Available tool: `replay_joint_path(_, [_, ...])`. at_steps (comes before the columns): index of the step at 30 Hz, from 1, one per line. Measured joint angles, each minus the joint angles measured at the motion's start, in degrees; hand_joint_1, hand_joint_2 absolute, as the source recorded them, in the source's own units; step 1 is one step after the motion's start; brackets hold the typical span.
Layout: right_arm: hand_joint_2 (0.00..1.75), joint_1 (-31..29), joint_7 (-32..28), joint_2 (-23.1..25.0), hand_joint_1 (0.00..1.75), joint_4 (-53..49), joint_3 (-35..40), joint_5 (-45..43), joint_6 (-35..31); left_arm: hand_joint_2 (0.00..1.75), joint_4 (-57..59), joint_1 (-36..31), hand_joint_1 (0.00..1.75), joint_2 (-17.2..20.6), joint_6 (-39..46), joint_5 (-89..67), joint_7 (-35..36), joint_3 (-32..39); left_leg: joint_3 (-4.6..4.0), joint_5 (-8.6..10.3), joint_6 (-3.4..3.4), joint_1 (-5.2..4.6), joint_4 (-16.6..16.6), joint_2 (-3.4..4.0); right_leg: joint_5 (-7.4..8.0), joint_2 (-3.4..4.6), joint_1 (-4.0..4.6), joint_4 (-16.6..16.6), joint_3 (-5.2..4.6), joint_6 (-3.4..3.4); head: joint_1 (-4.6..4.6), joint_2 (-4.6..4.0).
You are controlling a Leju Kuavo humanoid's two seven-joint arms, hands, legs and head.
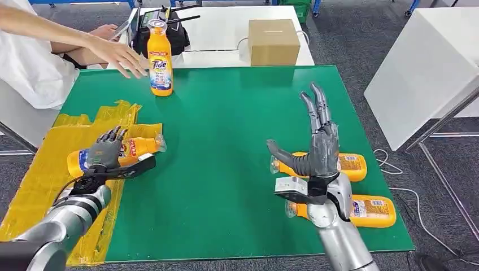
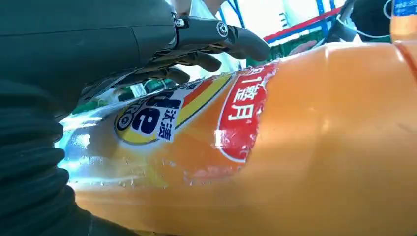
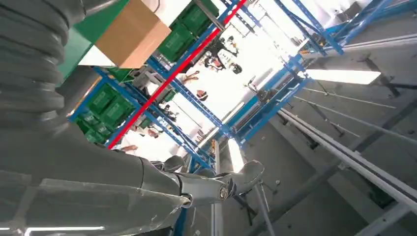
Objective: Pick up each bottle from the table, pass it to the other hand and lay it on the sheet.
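An orange bottle (image 1: 135, 148) lies on its side at the edge of the yellow sheet (image 1: 39, 180), cap toward the green mat. My left hand (image 1: 106, 149) lies over it with its fingers open above the label and the thumb along the near side. Close up, the same bottle (image 2: 295, 147) sits against my left hand (image 2: 98, 44). My right hand (image 1: 317, 141) is raised with its fingers straight and apart, holding nothing, and shows the same way at the right wrist (image 3: 98, 187). Behind it lie two orange bottles, one (image 1: 351, 166) farther and one (image 1: 373, 210) nearer. An upright bottle (image 1: 160, 59) stands at the back.
A person's hand (image 1: 118, 55) reaches in beside the upright bottle. A cardboard box (image 1: 273, 41) sits on the white table behind the green mat (image 1: 226, 130). Another white table (image 1: 429, 62) stands at the right. Cables lie on the floor at the right.
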Motion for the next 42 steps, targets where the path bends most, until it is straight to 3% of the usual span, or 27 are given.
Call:
replay_joint_path(13, [1.75, -0.28, 0.04, 0.02, 0.0, 0.76, -0.07, 0.18, 0.0, 1.75, 0.11, 0.13, 0.0, -0.42, 1.12, 1.16, -1.82, 1.45, 0.0, 0.0, 0.0, 0.0, 0.0, 0.0, 0.0, -0.01, 0.0, 0.0, -0.01, 0.0, 0.0, 0.0])
replay_joint_path(18, [1.75, -0.11, 0.81, 0.0, 0.0, 0.74, -0.63, 1.6, -0.35, 1.75, -1.27, 0.51, 0.0, -2.14, 8.37, 10.88, -16.7, 5.73, 0.0, 0.0, 0.0, 0.0, 0.02, -0.03, 0.0, -0.04, -0.01, -0.02, -0.02, 0.0, 0.0, 0.0])
replay_joint_path(21, [1.75, 0.32, 2.5, -0.29, 0.0, 0.72, -1.23, 4.62, -0.79, 1.75, -4.38, 1.44, 0.0, -4.56, 7.72, 21.86, -29.94, 9.2, 0.0, 0.0, 0.0, -0.04, 0.02, -0.02, 0.0, -0.04, -0.09, -0.02, -0.01, 0.01, 0.0, 0.0])
replay_joint_path(24, [1.75, 0.51, 5.39, -1.2, 0.0, 0.7, -2.6, 9.54, -0.64, 1.75, -11.44, 4.25, 0.0, -7.67, 4.92, 30.35, -36.34, 10.49, -0.01, 0.0, 0.01, -0.07, 0.03, -0.02, 0.01, -0.04, -0.11, -0.03, 0.0, 0.02, 0.02, 0.0])
replay_joint_path(30, [1.75, -1.8, 9.05, -2.19, 0.0, 1.47, -5.03, 14.51, 1.86, 1.75, -25.62, 9.46, 0.0, -12.68, 0.76, 38.73, -37.11, 9.49, -0.01, -0.02, 0.03, -0.12, 0.04, -0.02, 0.02, -0.03, -0.12, -0.04, 0.0, 0.04, 0.0, 0.0])
replay_joint_path(36, [1.75, -3.19, 9.68, -2.38, 0.0, 2.6, -6.14, 15.58, 2.3, 1.75, -31.77, 11.71, 0.0, -14.03, 0.09, 43.25, -38.66, 8.59, 0.01, -0.01, 0.02, -0.02, 0.04, -0.01, 0.02, -0.03, -0.05, -0.01, -0.01, 0.03, -0.02, 0.0])
replay_joint_path(42, [1.75, -4.47, 13.04, -3.04, 0.0, 4.06, -6.99, 19.14, 4.34, 1.75, -37.76, 13.79, 0.0, -14.99, -6.92, 48.37, -38.69, 7.67, 0.0, -0.01, 0.02, -0.01, 0.04, -0.01, 0.02, -0.02, -0.03, -0.01, -0.01, 0.03, -0.02, 0.0])
